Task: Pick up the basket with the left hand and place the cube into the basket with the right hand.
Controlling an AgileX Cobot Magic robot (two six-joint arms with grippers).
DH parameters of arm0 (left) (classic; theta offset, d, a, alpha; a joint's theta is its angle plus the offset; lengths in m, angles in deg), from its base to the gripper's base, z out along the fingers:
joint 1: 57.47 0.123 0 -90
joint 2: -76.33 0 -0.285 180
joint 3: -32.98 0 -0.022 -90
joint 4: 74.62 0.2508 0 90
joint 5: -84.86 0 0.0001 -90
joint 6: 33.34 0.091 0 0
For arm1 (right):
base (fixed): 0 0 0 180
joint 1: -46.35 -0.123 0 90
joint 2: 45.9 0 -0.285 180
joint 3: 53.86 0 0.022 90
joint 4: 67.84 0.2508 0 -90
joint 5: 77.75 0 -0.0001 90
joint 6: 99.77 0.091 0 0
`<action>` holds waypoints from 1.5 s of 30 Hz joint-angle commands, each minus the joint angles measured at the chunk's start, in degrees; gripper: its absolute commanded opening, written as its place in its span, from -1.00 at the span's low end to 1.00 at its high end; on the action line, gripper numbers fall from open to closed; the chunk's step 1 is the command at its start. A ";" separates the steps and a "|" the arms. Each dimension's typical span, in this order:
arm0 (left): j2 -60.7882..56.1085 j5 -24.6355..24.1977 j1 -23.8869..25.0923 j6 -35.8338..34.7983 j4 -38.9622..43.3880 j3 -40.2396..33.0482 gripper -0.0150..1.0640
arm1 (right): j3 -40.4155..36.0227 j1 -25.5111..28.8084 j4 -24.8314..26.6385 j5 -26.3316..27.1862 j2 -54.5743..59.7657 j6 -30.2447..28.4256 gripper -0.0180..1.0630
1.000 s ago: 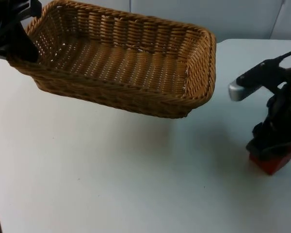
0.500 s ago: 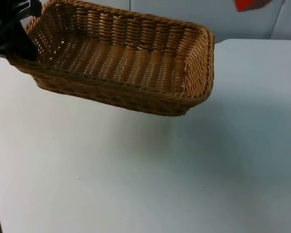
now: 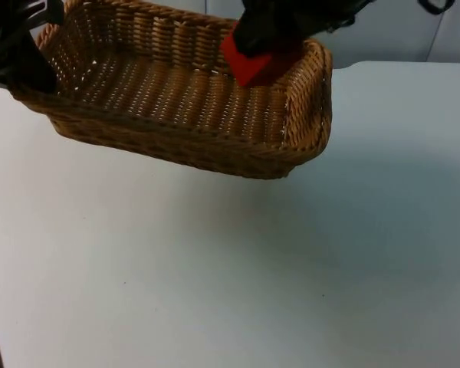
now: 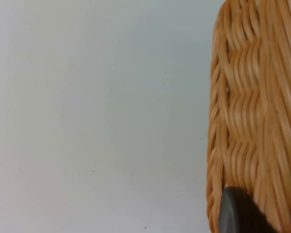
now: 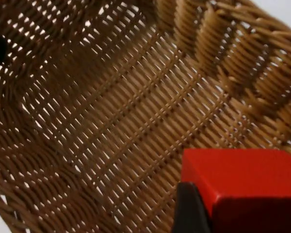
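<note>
A brown wicker basket (image 3: 176, 146) hangs tilted above the white table, held at its left rim by my left gripper (image 3: 27, 65), which is shut on it. Its woven wall (image 4: 252, 111) is close in the left wrist view. My right gripper (image 3: 264, 42) is above the basket's right part, shut on a red cube (image 3: 254, 63). The right wrist view has the red cube (image 5: 242, 179) close up over the basket's woven floor (image 5: 111, 107), with one black fingertip (image 5: 189, 208) against its side.
White table (image 3: 215, 268) spreads below and in front of the basket, with the basket's shadow on it. The grey partition wall (image 3: 399, 31) stands behind.
The right arm lifted the red cube off the table at the right and carried it up and left, over the basket. The basket stayed held aloft, barely moving.
</note>
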 commanded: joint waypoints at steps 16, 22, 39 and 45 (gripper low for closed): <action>-0.84 0.76 0.04 -0.18 -2.16 0.03 -0.98 | 15.73 -1.05 -1.16 -8.65 5.54 -0.60 0.88; -0.84 0.76 0.04 -0.18 -2.16 0.03 -0.98 | 18.87 -1.05 -22.22 -7.71 -0.72 16.56 -0.67; -0.84 1.11 0.04 -0.18 -2.16 0.03 -0.98 | 1.75 23.46 -42.52 -8.79 -25.31 44.82 -0.97; -0.84 1.61 0.04 -0.18 -2.16 0.03 -0.98 | -7.97 32.79 -42.19 -2.17 -32.24 46.36 -0.97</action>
